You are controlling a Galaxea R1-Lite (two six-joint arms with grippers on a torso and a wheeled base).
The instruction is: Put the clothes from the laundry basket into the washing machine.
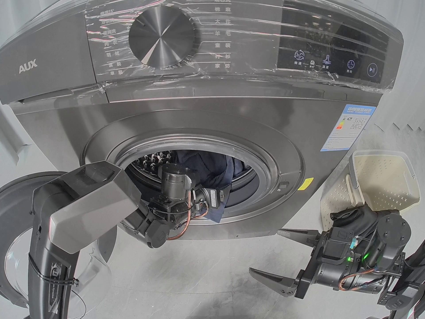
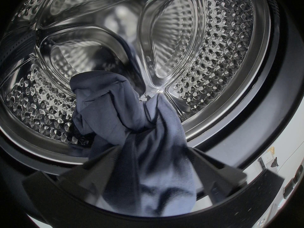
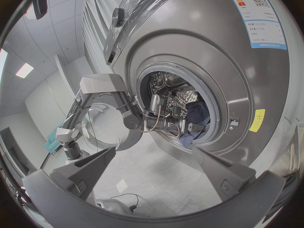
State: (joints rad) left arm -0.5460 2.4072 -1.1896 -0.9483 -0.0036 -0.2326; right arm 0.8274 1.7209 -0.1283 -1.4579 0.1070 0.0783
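2 arms are in play, and you can read both sets of jaws plainly. Your left gripper (image 2: 153, 149) is inside the round mouth of the washing machine (image 1: 274, 125), at the lip of the steel drum (image 2: 218, 41). Its jaws stand apart, 1 on either side of a dark blue garment (image 2: 133, 121) that bunches up between them (whether they press on the cloth, you cannot tell). Most of that garment lies on the drum's perforated floor. In the head view 1 end of it hangs out over the lower edge of the opening, just beside the left wrist.

Your right gripper (image 1: 265, 251) is low in front of the machine, off to the right of the opening, with its jaws spread wide over the grey floor (image 1: 199, 280).

The cream laundry basket (image 1: 389, 178) stands close against the machine's right side, just behind the right arm. A heap of dark clothes (image 1: 358, 218) lies at its near rim, right by the right wrist.

The machine's door (image 1: 17, 209) is swung fully open on the left, behind the left arm.
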